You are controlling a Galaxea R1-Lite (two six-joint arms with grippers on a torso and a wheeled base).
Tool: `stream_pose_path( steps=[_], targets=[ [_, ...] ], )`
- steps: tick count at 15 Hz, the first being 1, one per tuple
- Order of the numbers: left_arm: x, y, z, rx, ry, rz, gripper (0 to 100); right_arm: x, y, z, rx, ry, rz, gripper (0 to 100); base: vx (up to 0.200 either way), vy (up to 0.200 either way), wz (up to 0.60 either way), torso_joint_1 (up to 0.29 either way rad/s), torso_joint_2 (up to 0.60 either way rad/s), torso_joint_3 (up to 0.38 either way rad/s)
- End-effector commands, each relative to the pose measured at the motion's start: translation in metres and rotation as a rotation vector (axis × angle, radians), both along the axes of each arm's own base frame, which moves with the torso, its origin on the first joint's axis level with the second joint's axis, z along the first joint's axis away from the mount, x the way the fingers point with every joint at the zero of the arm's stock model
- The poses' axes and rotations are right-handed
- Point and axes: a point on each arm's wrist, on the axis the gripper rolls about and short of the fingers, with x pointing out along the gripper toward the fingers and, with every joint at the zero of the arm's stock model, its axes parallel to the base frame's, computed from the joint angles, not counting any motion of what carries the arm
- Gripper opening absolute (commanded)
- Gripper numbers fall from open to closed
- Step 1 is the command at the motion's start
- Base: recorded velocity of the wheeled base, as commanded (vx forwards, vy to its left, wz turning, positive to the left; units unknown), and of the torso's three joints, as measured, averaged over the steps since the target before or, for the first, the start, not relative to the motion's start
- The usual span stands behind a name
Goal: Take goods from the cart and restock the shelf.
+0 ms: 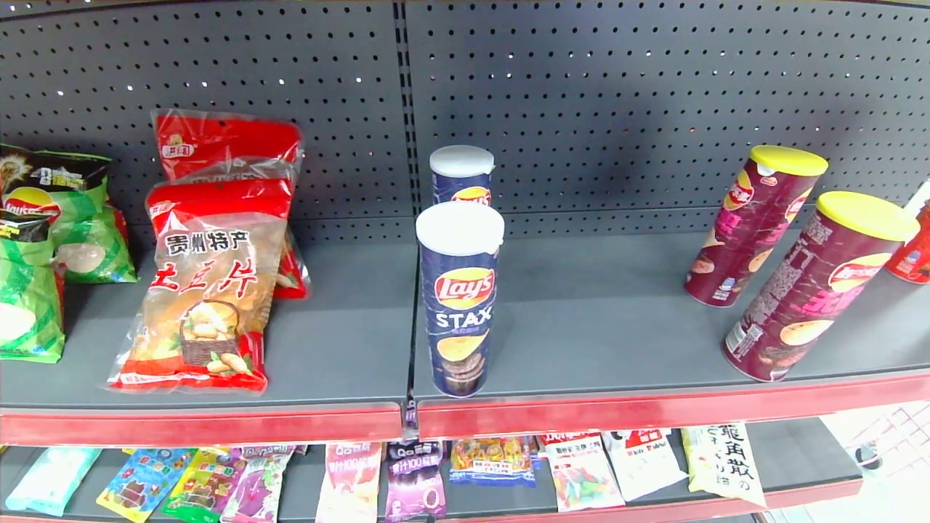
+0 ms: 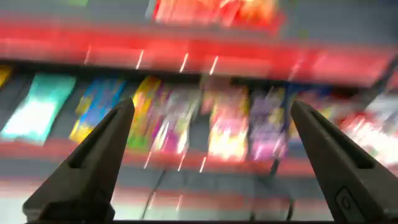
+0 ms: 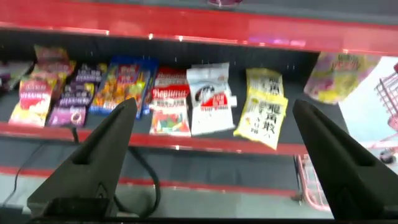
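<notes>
The grey shelf [image 1: 581, 319] with a red front edge holds two blue chip cans [image 1: 459, 298], one behind the other, at the middle. Two maroon cans with yellow lids [image 1: 817, 287] stand tilted at the right. Red snack bags [image 1: 207, 290] lean at the left, with green chip bags [image 1: 43, 247] beside them. My left gripper [image 2: 211, 124] is open with nothing between its fingers, facing the lower shelf's candy bags [image 2: 230, 124]. My right gripper [image 3: 211, 121] is open and empty too, facing the lower shelf's packets [image 3: 205, 99].
The lower shelf [image 1: 799, 450] carries a row of small colourful packets [image 1: 487, 461]. A perforated grey back panel [image 1: 617, 94] rises behind the upper shelf. Part of a pink wire cart [image 3: 388, 93] shows beyond the shelf's right end.
</notes>
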Motion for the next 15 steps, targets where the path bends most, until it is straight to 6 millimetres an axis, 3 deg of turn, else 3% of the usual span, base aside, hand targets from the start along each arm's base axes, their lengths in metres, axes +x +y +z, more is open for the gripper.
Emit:
stream_pose_path(
  steps=[1,3,7,15],
  targets=[
    [0.005,-0.001,-0.014,0.001,-0.014,-0.019,100,0.003,0.000,-0.007,0.006,-0.022,0.000,100,0.000,0.000,0.00,0.000,0.00,0.000],
    [0.007,0.000,-0.016,0.007,-0.076,0.046,100,0.017,0.000,-0.017,0.021,-0.173,-0.012,100,0.000,0.000,0.00,0.000,0.00,0.000],
    [0.007,0.000,-0.021,0.005,-0.161,0.076,100,0.017,-0.001,-0.020,0.065,-0.138,-0.045,100,0.000,0.000,0.00,0.000,0.00,0.000],
    [0.007,-0.002,-0.025,0.094,-0.114,-0.019,100,0.017,-0.001,-0.020,0.065,-0.138,-0.045,100,0.000,0.000,0.00,0.000,0.00,0.000]
  ],
)
